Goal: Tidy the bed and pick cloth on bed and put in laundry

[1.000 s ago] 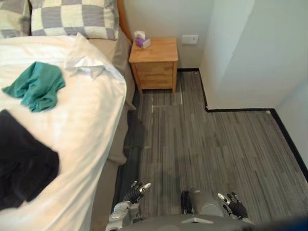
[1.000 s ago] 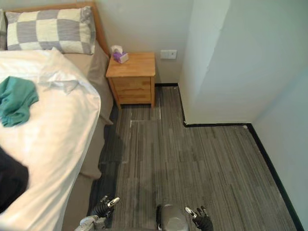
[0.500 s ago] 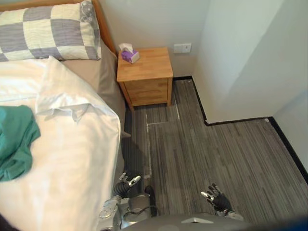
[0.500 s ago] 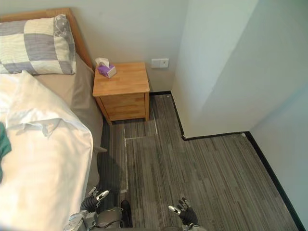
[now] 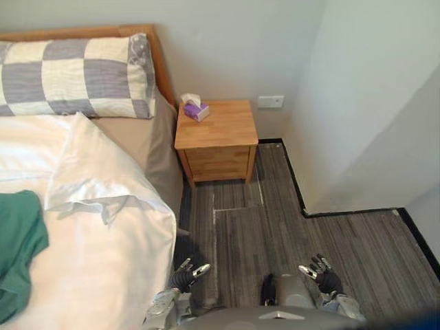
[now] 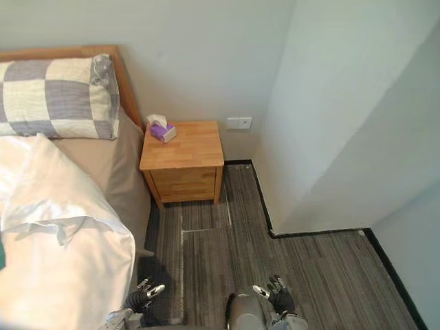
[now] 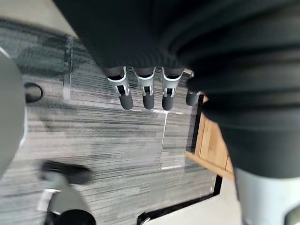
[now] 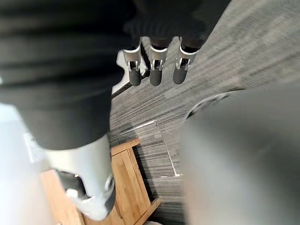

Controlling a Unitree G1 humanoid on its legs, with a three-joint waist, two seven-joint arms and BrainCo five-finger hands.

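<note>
BEDROOM, bedside: the robot's left hand [image 5: 186, 273] hangs low over the grey striped floor [image 5: 282, 227], just beside the bed's [image 5: 152, 155] near edge. Its fingers [image 7: 125, 96] are straight, loosely spread and hold nothing. The dark tip next to them in the left wrist view is prob. the fourth finger, though the angle is poor. The right hand [image 5: 322, 276] hangs over the floor on the other side, well apart from the left. Its fingers [image 8: 156, 72] are likewise straight and relaxed, w/ nothing between them.

The task's green cloth [image 5: 17, 251] lies crumpled on the white duvet [image 5: 103, 227], far out to the left of the left hand's fingertips and cut off by the view's edge. Neither hand touches it.

Ahead of both sets of fingertips, well apart from them, a wooden nightstand [image 5: 218, 134] stands against the wall, touching or nearly touching the bed's side. A purple-and-white tissue box [image 5: 196, 110] sits on its top at the corner nearest the bed. A white wall socket [image 5: 271, 102] shows just beyond the nightstand, on the right-hand side. A grey-and-cream checked pillow [image 5: 75, 75] leans against the wooden headboard [image 5: 82, 31], further from the fingers than the duvet's folded-back corner.
</note>
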